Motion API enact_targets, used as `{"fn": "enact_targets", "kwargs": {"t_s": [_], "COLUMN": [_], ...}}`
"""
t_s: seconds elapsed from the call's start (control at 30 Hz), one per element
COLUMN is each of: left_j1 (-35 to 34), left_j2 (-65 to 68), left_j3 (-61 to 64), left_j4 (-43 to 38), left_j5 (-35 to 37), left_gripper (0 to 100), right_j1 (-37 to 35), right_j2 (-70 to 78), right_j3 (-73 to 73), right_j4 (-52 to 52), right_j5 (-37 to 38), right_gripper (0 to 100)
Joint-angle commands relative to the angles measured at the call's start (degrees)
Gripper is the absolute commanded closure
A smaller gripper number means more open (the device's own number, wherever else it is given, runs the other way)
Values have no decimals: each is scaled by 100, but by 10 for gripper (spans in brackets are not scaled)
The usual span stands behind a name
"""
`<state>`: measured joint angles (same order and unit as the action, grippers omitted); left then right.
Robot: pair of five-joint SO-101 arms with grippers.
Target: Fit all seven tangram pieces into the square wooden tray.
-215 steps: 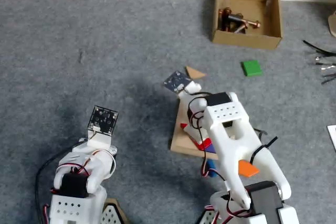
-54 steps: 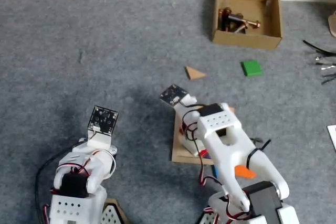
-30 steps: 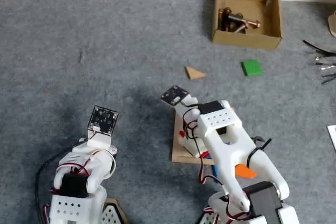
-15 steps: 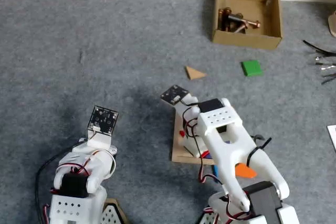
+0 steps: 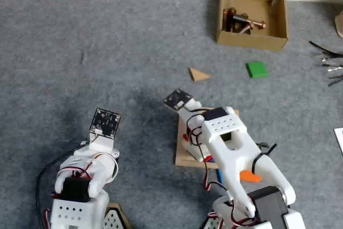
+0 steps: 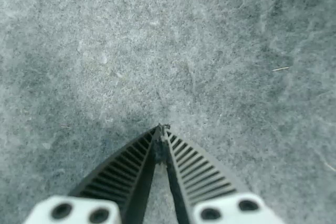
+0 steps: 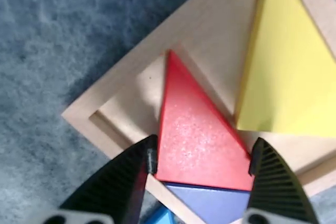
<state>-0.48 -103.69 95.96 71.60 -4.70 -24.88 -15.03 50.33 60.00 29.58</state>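
The square wooden tray [image 7: 107,95] lies on grey carpet, and the high view shows it [image 5: 185,156] mostly covered by the right arm [image 5: 225,132]. A red triangle [image 7: 197,145] points at one side rim of the tray. My right gripper [image 7: 203,153] straddles it, with a finger touching each side. A yellow triangle [image 7: 283,72] lies in the tray beside it, and a blue-purple piece [image 7: 210,203] sits against the red one's base. A tan triangle [image 5: 199,74] and a green square [image 5: 256,69] lie loose on the carpet beyond the tray. My left gripper [image 6: 160,129] is shut over bare carpet.
A cardboard box [image 5: 252,30] holding metal parts stands at the far right. Cables [image 5: 327,60] lie at the right edge. The left arm [image 5: 86,175] is folded at the near left. An orange shape [image 5: 247,176] and a blue one [image 5: 216,174] show by the right arm's base.
Since the oldest frame the right arm has drawn back from the tan triangle toward its base, over the tray. In the last second it only shifted slightly. The left arm has not moved.
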Motion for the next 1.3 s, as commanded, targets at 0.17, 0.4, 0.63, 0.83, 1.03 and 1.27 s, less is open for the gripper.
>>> {"fn": "enact_targets", "kwargs": {"t_s": [0.17, 0.4, 0.63, 0.83, 1.03, 1.27], "left_j1": [-92, -92, -92, -92, -92, -92], "left_j2": [-84, -84, -84, -84, -84, -84], "left_j3": [119, 119, 119, 119, 119, 119], "left_j4": [-9, -9, -9, -9, -9, -9], "left_j5": [35, 35, 35, 35, 35, 35], "left_gripper": [990, 990, 990, 990, 990, 990], "right_j1": [-171, -163, -163, -163, -163, -163], "right_j2": [4, -40, -40, -40, -40, -40], "right_j3": [48, 40, 31, -163, -251, -743], "right_j4": [-207, -48, -57, -22, -13, 382], "right_j5": [70, 62, 70, 62, 62, -167], "right_gripper": [743, 776, 920, 929, 929, 929]}}
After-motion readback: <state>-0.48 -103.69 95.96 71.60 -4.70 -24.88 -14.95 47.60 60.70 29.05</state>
